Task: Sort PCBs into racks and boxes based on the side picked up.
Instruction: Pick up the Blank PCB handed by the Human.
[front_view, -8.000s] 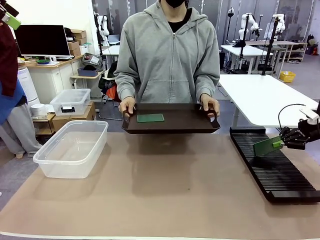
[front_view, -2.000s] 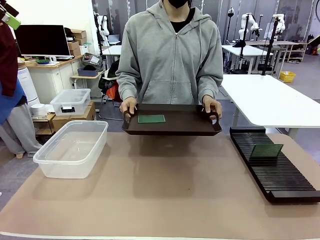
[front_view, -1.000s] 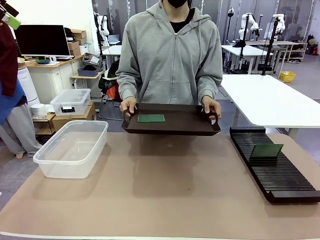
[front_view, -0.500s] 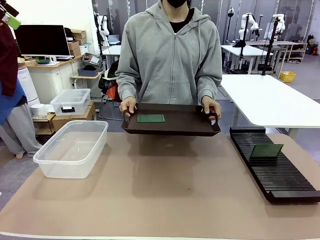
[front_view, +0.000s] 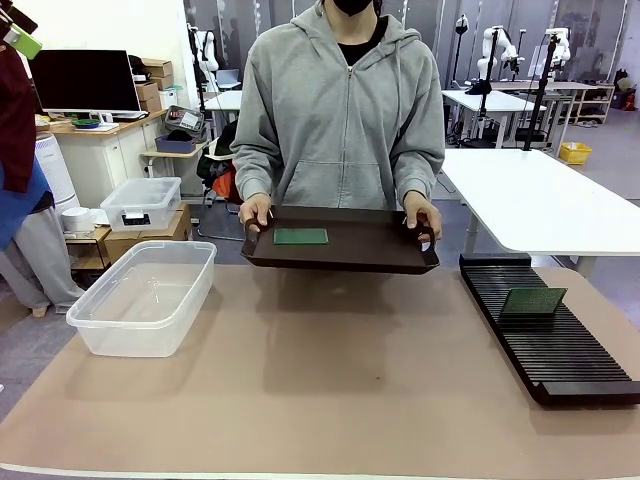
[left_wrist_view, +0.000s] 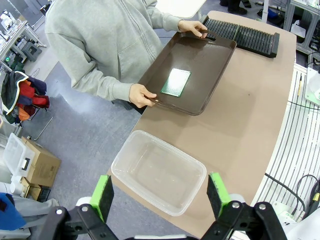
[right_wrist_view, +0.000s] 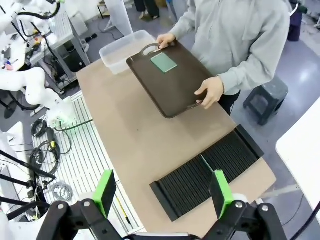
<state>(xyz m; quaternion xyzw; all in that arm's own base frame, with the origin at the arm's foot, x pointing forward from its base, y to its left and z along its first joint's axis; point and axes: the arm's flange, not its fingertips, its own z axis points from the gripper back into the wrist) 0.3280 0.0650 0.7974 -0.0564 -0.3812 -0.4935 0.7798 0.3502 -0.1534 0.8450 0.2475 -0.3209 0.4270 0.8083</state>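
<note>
**A:** At the far edge of the tan table (front_view: 330, 390), what's the person doing?

**B:** Standing there in a grey hoodie, holding a dark brown handled tray (front_view: 375, 243) level over the table's far edge. One hand (front_view: 255, 212) is on one end handle, the other hand (front_view: 420, 212) on the opposite one. A thin flat green rectangular circuit board (front_view: 301, 236) lies flat on the tray, nearer the tub end.

**A:** And the 2nd board?

**B:** The second green circuit board (front_view: 532, 301) stands on edge in a slot of the long flat black slotted rack (front_view: 570, 365), in its far half. That's on the robot's right.

**A:** The box?

**B:** A large clear plastic tub (front_view: 130, 335) w/ no lid sits on the robot's left, well apart from the rack.

**A:** Grippers?

**B:** The left gripper (left_wrist_view: 160, 192) hangs high above the tub w/ its green pads spread wide, gripping nothing. The right gripper (right_wrist_view: 162, 192) is high over the rack side of the table, fingers likewise spread wide.
</note>
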